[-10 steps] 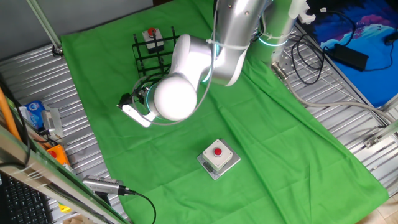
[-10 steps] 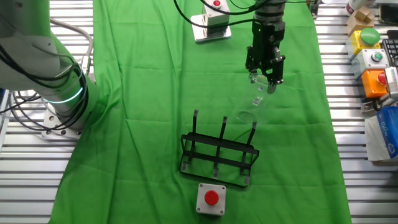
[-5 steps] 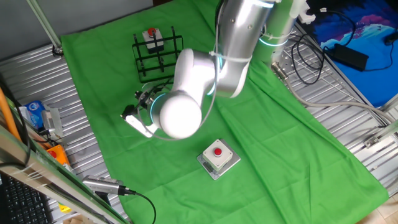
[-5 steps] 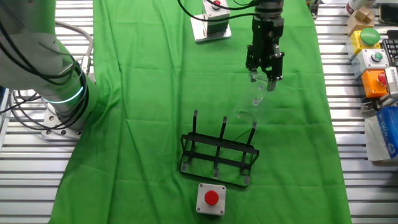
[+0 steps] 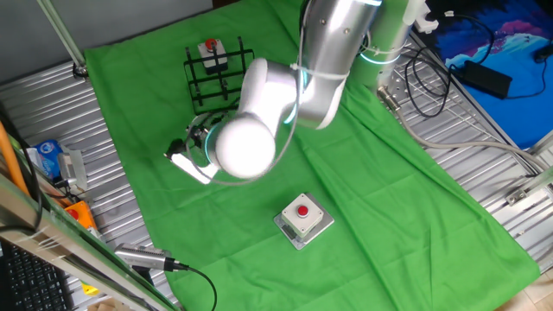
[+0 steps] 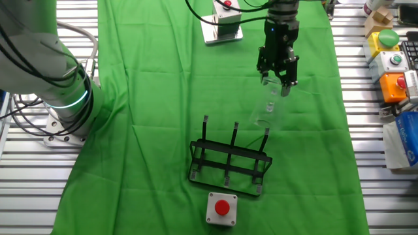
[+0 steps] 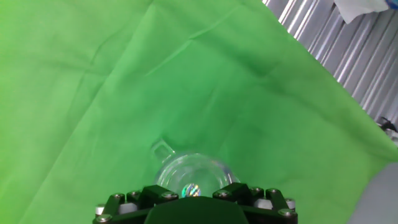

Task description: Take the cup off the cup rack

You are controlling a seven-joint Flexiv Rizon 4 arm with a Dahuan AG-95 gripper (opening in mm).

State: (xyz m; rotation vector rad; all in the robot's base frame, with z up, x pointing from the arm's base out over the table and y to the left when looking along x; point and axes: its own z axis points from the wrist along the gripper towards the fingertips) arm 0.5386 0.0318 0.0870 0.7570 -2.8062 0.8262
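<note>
**Pincer carrying the cup clear of the rack**

The pincer (image 6: 277, 83) was clenched on the cup (image 6: 267, 109), which hung tilted in the air above the green cloth (image 6: 150, 98) of the worktop, near the cup rack (image 6: 230, 164) but apart from its pegs. The removal step appeared done; the next move probably called for lowering the cup onto bare cloth, well away from the rack and the grey button box (image 6: 221, 207).

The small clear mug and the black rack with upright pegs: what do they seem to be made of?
The small clear mug looks like glass or clear plastic: the green cloth shows through it, and it glints. The black rack with upright pegs looks like thin metal wire with a dark matte coating, judging by its slim straight bars.
</note>
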